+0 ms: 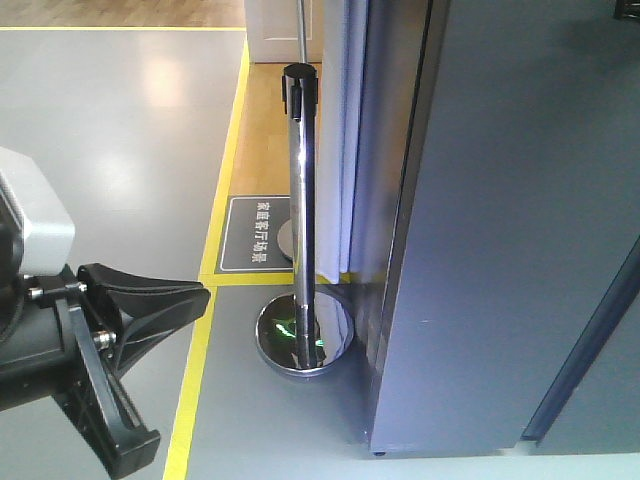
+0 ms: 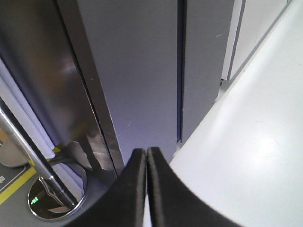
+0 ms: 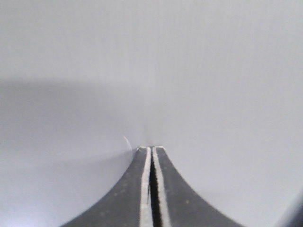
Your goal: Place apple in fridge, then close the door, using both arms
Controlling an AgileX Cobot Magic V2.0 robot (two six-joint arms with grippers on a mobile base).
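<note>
The dark grey fridge [image 1: 400, 200] stands at the right of the front view, with its flat grey door [image 1: 520, 220] showing no white inside. The left wrist view shows the door [image 2: 137, 71] beside a second panel, with a narrow dark seam between them. My left gripper [image 1: 200, 300] is shut and empty, low at the left, apart from the fridge; its tips [image 2: 146, 151] point at the door's lower part. My right gripper [image 3: 150, 149] is shut and empty, with its tips against a flat pale grey surface that fills its view. The apple is out of view.
A chrome stanchion post [image 1: 302, 200] with a round mirrored base [image 1: 303, 335] stands just left of the fridge; it also shows in the left wrist view [image 2: 33, 156]. Yellow floor lines [image 1: 205, 300] and a dark floor sign [image 1: 255, 232] lie left of it.
</note>
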